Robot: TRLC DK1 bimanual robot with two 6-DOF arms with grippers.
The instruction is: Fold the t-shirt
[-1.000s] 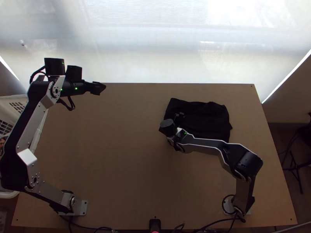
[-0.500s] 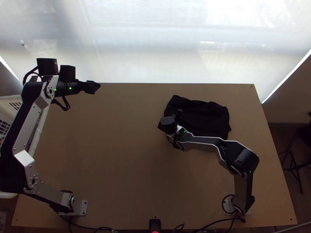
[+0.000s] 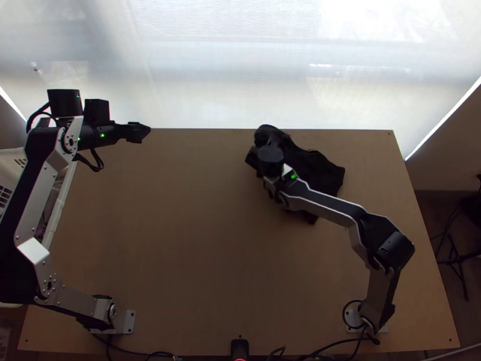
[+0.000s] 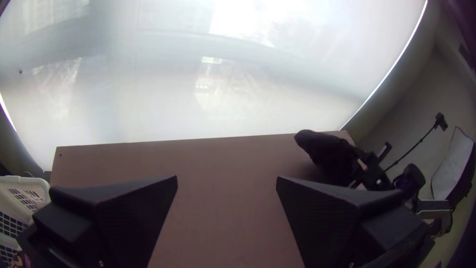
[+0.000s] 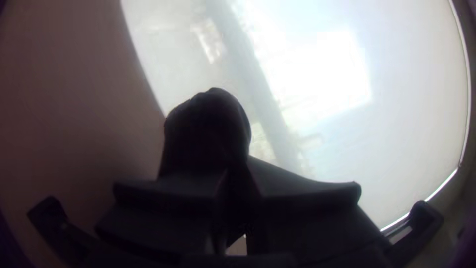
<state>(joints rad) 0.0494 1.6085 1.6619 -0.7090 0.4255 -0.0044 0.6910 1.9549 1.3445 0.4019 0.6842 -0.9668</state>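
Here, black t-shirt [image 3: 320,173]: lay bunched on the far part of the worktop [image 3: 180,240], right of the middle, with one end raised to a rounded, gathered peak near the far edge.
Right end effector [image 3: 264,144]: was closed on that raised end; in the right wrist view the fabric stood up beyond the fingers [image 5: 307,191] and ran down between them.
Right arm [image 3: 324,207]: crossed over the near side of the garment, partly covering it.
Left end effector [image 3: 139,132]: hung by the far left corner, well apart from the garment, its two fingers spread wide in the left wrist view.
White plastic basket [image 3: 59,210]: stood beside the left edge, behind the left arm [image 3: 37,201].
Translucent blind [image 3: 240,90]: hung beyond the far edge, glowing with daylight.
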